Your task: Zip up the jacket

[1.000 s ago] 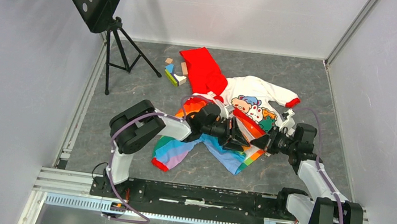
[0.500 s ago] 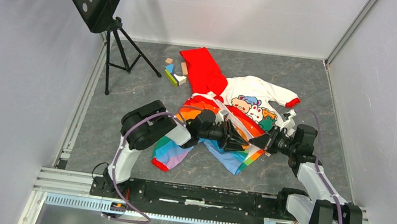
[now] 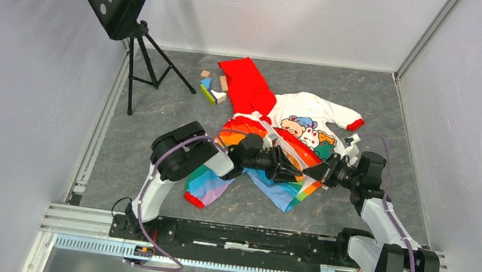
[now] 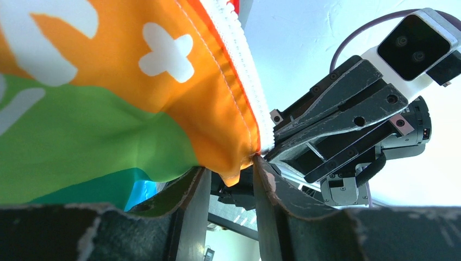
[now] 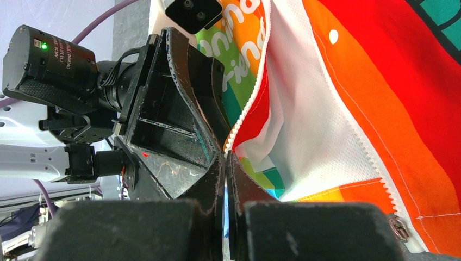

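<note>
The jacket (image 3: pixel 294 132) lies open and rumpled about the middle of the table (image 3: pixel 155 132), with its hood (image 3: pixel 248 85) toward the far edge and its hem (image 3: pixel 283 193) toward the arms. Both grippers meet nose to nose at the hem end of the front opening.

The right gripper (image 5: pixel 225 157) has its jaws pressed together on the bottom end of one zip (image 4: pixel 247 81) edge, lifting that edge off the table. The left gripper (image 4: pixel 231 168) has its jaws apart. An orange corner of cloth hangs down between its fingers (image 4: pixel 193 193), but I can't see them pinching it.

To my eye this is a light, limp thing. The cloth is thin and will sag, fold and slide the moment it is pulled from one side only. The stitched zip tape looks like the firmest part, so that is where I would hold it: right at the bottom end of each front edge, close to the teeth and not out on the loose striped panel.

A small metal piece shows low on the other edge in the right wrist view, probably the slider (image 5: pixel 399 227). It looks tiny and smooth, and would likely slip out of a careless pinch. The two edges need to be held taut and lined up, or the teeth will buckle.
</note>
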Available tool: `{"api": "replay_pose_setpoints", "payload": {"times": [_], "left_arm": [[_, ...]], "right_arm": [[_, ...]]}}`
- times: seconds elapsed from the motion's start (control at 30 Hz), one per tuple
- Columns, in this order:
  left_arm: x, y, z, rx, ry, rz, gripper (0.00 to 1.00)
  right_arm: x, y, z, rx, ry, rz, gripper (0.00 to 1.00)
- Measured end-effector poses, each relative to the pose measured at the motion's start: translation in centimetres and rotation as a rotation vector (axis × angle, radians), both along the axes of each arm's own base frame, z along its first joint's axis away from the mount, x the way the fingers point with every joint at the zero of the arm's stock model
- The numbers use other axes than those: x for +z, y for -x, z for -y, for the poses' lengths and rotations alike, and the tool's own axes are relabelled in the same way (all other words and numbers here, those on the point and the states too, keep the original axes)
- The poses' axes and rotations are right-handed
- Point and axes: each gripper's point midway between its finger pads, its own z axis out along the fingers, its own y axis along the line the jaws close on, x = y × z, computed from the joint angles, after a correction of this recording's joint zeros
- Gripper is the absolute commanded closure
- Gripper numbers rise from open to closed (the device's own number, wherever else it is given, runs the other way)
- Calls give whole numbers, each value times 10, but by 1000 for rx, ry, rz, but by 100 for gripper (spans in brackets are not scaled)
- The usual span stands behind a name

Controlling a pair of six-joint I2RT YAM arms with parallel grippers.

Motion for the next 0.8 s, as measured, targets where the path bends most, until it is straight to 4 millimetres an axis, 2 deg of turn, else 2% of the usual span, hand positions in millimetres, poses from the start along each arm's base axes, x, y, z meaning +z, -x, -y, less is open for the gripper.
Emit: {"api": "replay_pose_setpoints", "payload": {"times": [0.1, 0.2, 0.3, 0.37, 0.4, 0.6, 0.8], "left_arm": [[2, 0, 0, 0, 6, 5, 74], [5, -1, 1, 0, 21, 18, 91], [7, -2, 2, -3, 26, 32, 97], [6, -2, 2, -6, 25, 43, 98], [6, -1, 2, -8, 24, 54, 98], [9, -2, 3, -18, 41, 123, 98], [12, -3, 3, -21, 56, 158, 98]], "right_arm": [[0, 0, 0, 1, 0, -1, 100], [0, 1, 0, 4, 0, 0, 100], [-1, 1, 0, 6, 4, 0, 100], [-2, 2, 0, 11, 11, 3, 99], [-3, 2, 1, 13, 20, 2, 95], [-9, -2, 14, 4, 136, -23, 59], [-2, -24, 52, -109, 377, -20, 53]]}}
